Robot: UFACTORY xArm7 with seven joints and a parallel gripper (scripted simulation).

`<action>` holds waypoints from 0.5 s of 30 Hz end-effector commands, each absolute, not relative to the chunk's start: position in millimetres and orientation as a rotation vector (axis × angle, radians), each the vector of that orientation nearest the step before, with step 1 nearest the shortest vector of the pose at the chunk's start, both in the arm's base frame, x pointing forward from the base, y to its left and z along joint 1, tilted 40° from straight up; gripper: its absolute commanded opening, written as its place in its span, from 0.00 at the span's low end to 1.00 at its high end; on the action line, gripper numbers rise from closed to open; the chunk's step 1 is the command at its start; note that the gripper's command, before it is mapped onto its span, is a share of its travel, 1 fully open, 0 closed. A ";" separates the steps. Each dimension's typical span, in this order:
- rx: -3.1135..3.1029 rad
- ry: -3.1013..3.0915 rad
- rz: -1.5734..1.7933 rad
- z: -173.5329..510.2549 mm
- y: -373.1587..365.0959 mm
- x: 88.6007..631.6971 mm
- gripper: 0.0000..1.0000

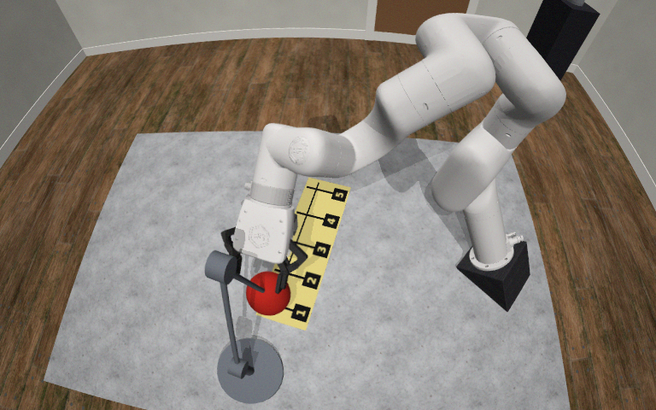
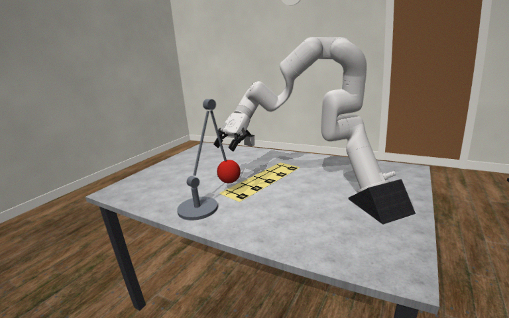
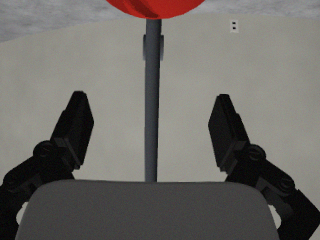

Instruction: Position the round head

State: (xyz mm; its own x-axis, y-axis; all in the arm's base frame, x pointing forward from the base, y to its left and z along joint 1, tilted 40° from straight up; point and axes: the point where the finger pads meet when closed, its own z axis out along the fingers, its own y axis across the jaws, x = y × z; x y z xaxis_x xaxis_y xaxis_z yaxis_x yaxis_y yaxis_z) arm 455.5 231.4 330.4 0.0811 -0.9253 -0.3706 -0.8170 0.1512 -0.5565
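The lamp's red round head (image 1: 267,299) (image 2: 228,171) hangs clear of the bench, near mark 1 at the near end of the yellow strip (image 1: 312,237) (image 2: 289,167). Its thin upper rod (image 3: 152,94) runs from the head up to the grey elbow joint (image 1: 219,267) (image 2: 209,104). The round grey foot (image 1: 249,370) (image 2: 197,208) sits on the bench. My gripper (image 1: 259,280) (image 2: 226,144) (image 3: 151,107) is open. Its fingers stand on either side of the upper rod, a little above the head, without touching it.
The grey bench (image 1: 144,202) (image 2: 300,232) carries the strip with marks 1 to 5 running away from the foot. My arm's black base block (image 1: 498,278) (image 2: 382,200) stands at the right. The bench edges drop to a wooden floor.
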 end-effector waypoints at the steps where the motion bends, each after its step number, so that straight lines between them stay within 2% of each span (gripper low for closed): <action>1: -1.677 1.741 -0.202 349.1 224.3 441.3 1.00; 15: -1.677 1.740 -0.202 383.9 208.1 415.0 1.00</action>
State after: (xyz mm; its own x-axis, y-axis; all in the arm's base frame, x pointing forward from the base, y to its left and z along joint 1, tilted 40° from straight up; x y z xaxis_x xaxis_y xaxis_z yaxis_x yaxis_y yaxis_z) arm 424.5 212.7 370.6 0.0811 -0.9250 -0.3711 -0.8172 0.1514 -0.5561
